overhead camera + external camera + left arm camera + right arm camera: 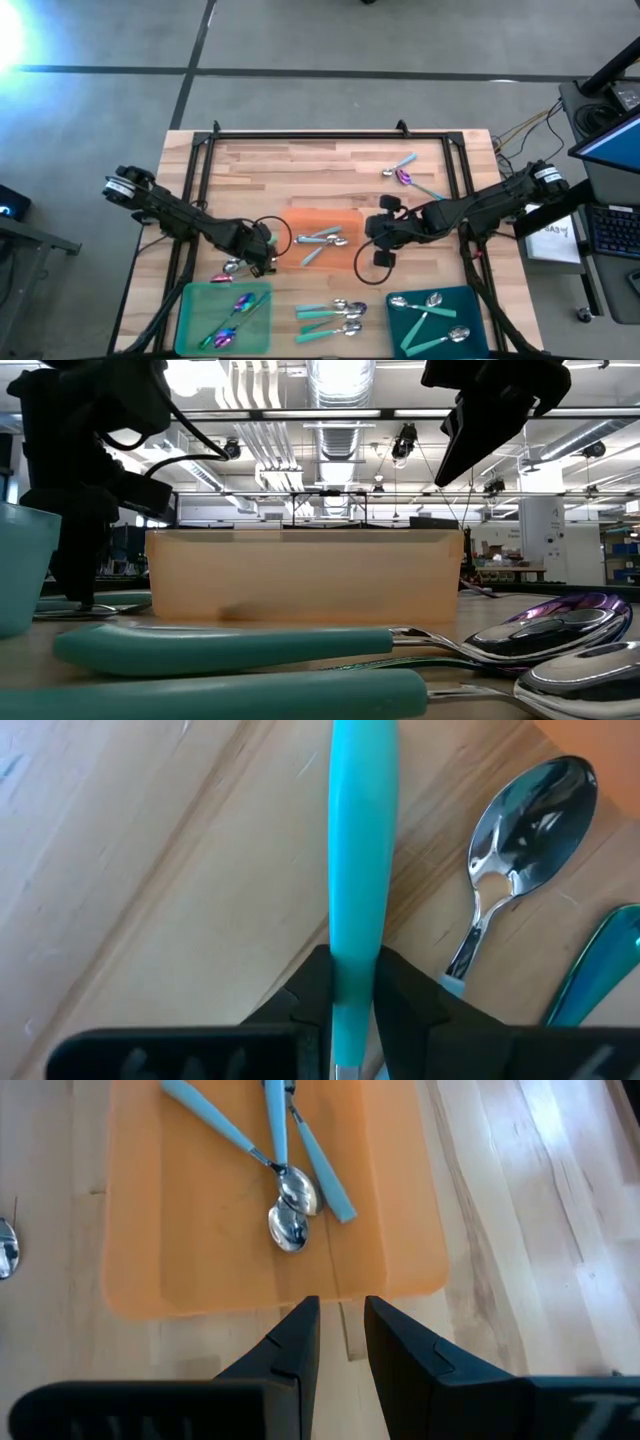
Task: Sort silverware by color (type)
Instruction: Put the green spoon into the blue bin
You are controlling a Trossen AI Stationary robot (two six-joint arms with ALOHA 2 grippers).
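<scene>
Sorting partly done. Green tray holds iridescent-bowled spoons; orange tray holds light-blue spoons; teal tray holds teal spoons. Loose spoons remain on the desk. Left claw, low beside the orange tray, is clamped on a teal handle. Right claw hovers at the orange tray's edge, fingers slightly apart, empty.

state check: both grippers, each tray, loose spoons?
left gripper: shut on teal spoon
right gripper: open, empty, at orange tray's edge
orange tray: holds light-blue spoons
green tray: holds purple-bowled spoons
teal tray: holds teal spoons
loose spoons: flat on table
</scene>
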